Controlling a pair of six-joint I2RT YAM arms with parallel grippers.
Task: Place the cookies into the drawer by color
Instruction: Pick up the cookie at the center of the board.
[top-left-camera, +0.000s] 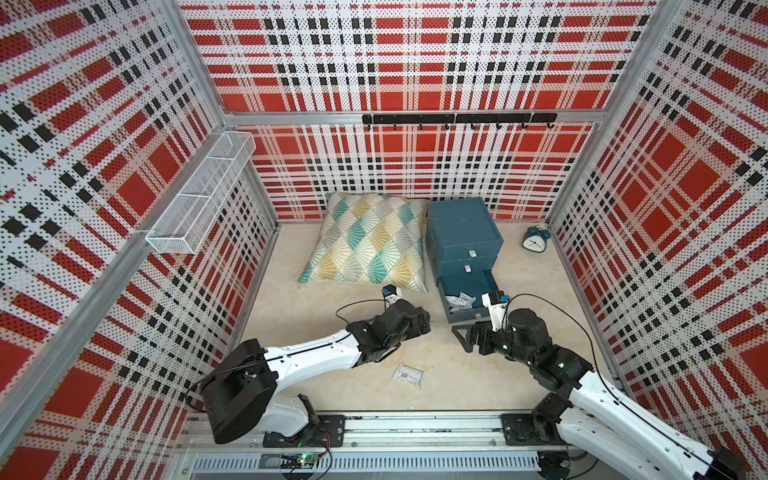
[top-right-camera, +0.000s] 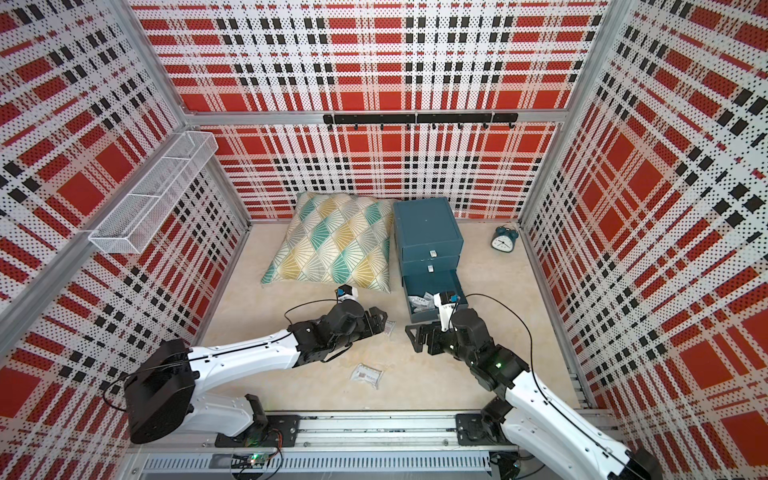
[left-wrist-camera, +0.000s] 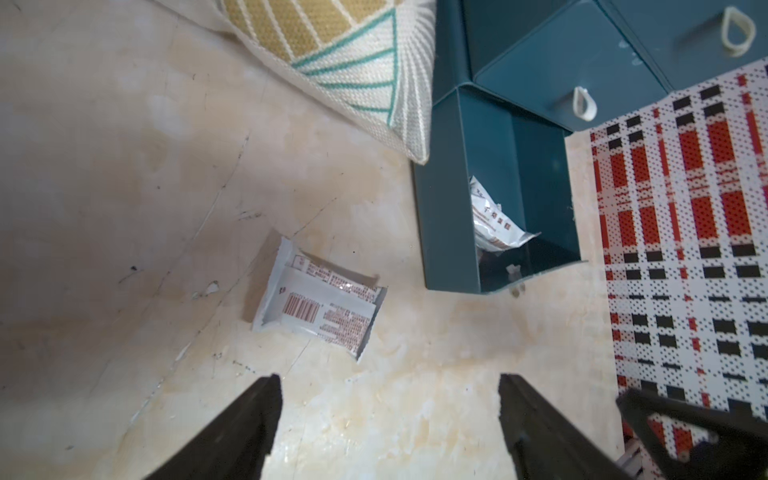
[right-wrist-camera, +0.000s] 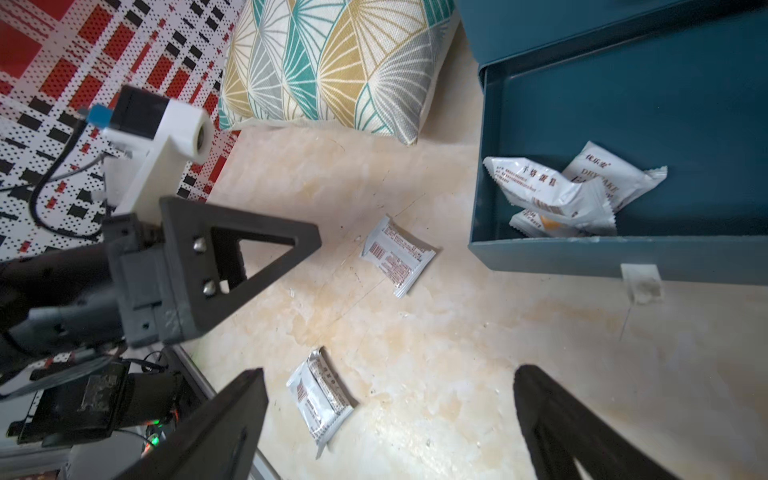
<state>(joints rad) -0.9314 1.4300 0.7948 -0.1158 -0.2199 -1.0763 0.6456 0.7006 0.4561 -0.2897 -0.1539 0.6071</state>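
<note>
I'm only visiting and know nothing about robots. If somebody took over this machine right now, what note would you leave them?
Left gripper: open, empty, over the table near a loose packet.
Right gripper: open, empty, just in front of the bottom drawer.
Chest: bottom drawer pulled out, upper two drawers shut.
Done: at least three white packets lie in the bottom drawer.
Left: two white packets on the table, the near packet close to the open drawer and the far packet farther out from it. No black or yellow packets in view.
</note>
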